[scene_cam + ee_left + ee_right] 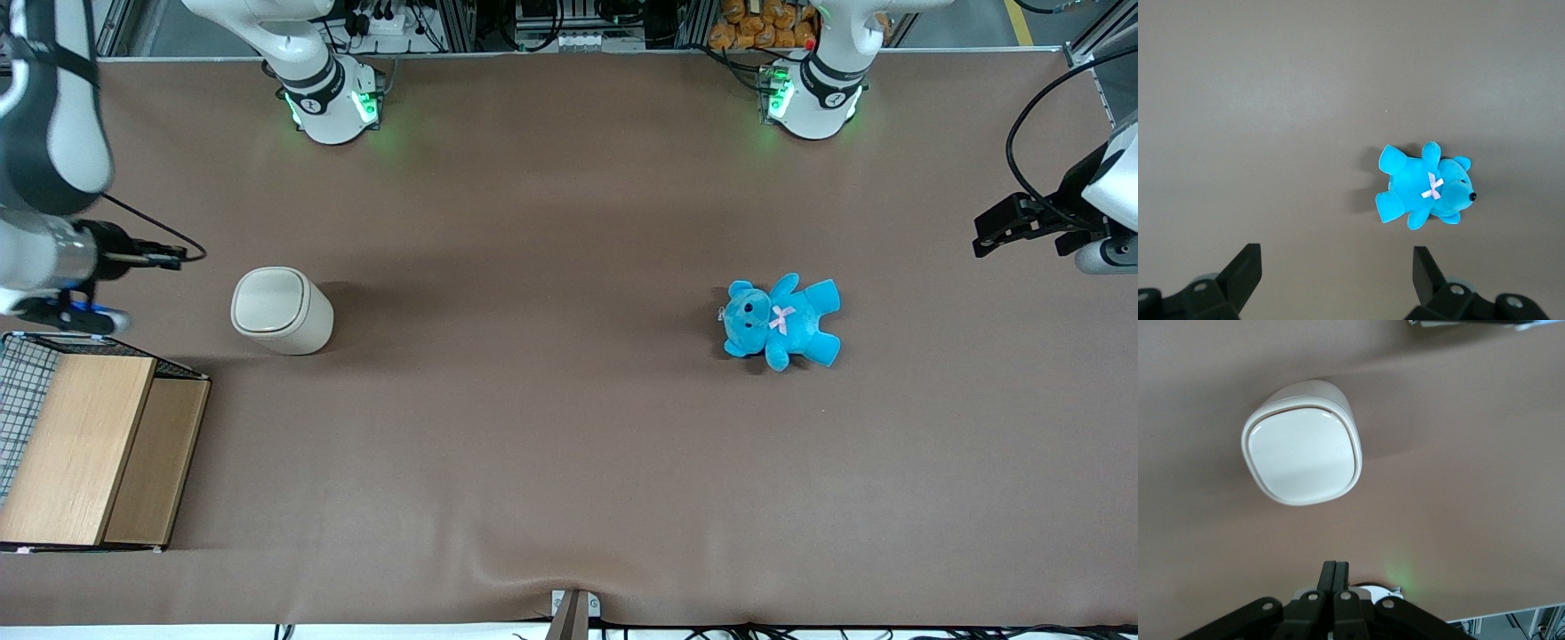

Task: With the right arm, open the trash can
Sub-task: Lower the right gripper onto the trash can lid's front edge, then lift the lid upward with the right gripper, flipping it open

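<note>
The trash can [281, 311] is a small cream-white bin standing upright on the brown table, with its rounded-square lid down flat. The right wrist view looks down on its lid [1303, 443]. My right arm's gripper [176, 258] hangs above the table beside the can, toward the working arm's end, and a little farther from the front camera than the can. It is apart from the can and touches nothing. In the wrist view the gripper [1335, 567] is shut, its two black fingers pressed together with nothing between them.
A wooden-topped wire basket [84, 444] stands nearer the front camera than the gripper, at the working arm's end. A blue teddy [781, 320] lies toward the parked arm's end, also seen as the teddy [1425, 187]. The arm's base [331, 102] stands at the table's back edge.
</note>
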